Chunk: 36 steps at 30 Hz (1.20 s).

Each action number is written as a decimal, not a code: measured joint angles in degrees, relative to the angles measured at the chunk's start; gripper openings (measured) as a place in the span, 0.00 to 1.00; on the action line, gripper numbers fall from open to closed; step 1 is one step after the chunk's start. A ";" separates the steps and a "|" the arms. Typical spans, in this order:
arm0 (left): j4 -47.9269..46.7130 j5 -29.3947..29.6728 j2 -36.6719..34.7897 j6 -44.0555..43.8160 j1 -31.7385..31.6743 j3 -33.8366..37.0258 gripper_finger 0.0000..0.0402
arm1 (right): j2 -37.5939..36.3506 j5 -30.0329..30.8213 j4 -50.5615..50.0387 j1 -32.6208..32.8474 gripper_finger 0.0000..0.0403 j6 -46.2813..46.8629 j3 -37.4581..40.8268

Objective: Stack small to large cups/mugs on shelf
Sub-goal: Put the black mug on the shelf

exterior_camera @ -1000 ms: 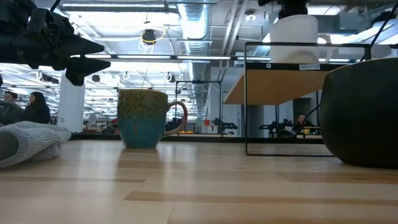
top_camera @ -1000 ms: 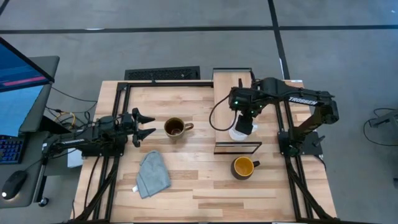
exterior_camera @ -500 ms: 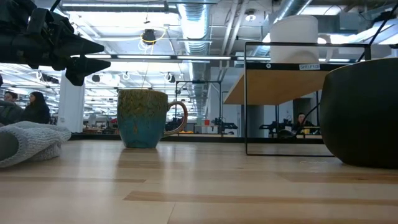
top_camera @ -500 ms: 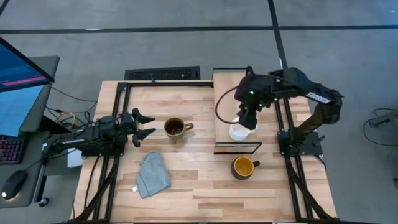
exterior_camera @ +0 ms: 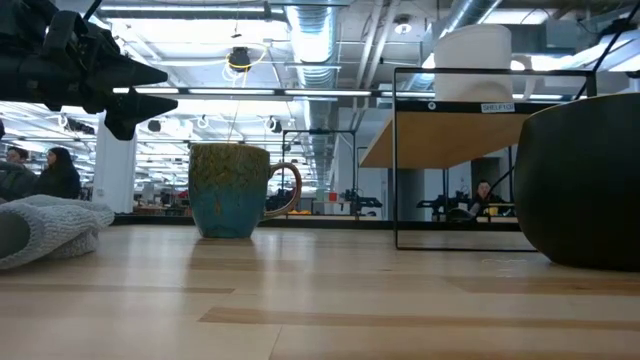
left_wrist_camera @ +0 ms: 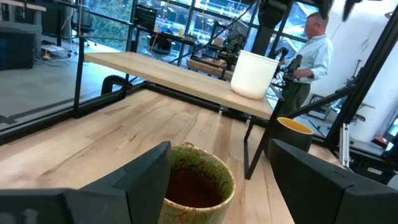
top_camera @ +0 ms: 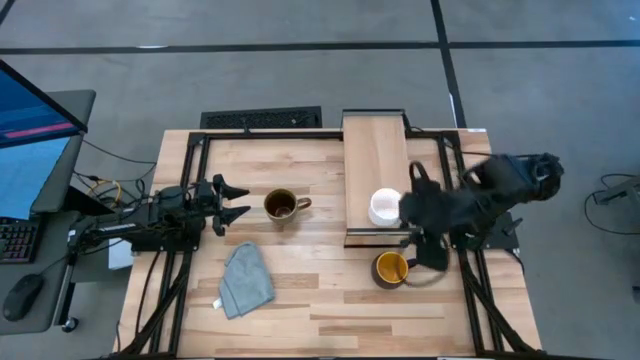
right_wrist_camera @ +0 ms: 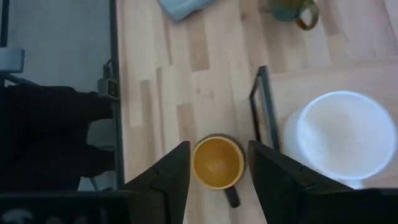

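With the white mug (top_camera: pixel 384 207) set on the shelf (top_camera: pixel 375 150) as base:
right tool (right_wrist_camera: pixel 216 163): released, over the yellow-lined mug (top_camera: pixel 391 268), likely next pick
left tool (top_camera: pixel 236 199): released, waiting beside the olive mug (top_camera: pixel 281 207)

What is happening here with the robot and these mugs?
The small white mug already stands on the shelf, upright by the look of it. The right tool is open and hangs above the dark mug with the yellow-orange inside, which sits on the table just in front of the shelf. The left tool is open too and waits beside the olive-brown mug. A grey cloth lies nearby.
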State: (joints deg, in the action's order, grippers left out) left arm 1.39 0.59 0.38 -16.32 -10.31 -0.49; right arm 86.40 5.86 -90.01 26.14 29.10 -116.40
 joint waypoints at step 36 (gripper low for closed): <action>0.01 0.02 0.00 0.00 0.00 0.00 0.65 | 0.92 7.98 6.47 19.62 0.44 21.53 33.89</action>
State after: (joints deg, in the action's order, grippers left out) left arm 1.40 0.61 0.38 -16.32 -10.32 -0.49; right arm 87.31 13.84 -83.54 45.76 50.63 -82.51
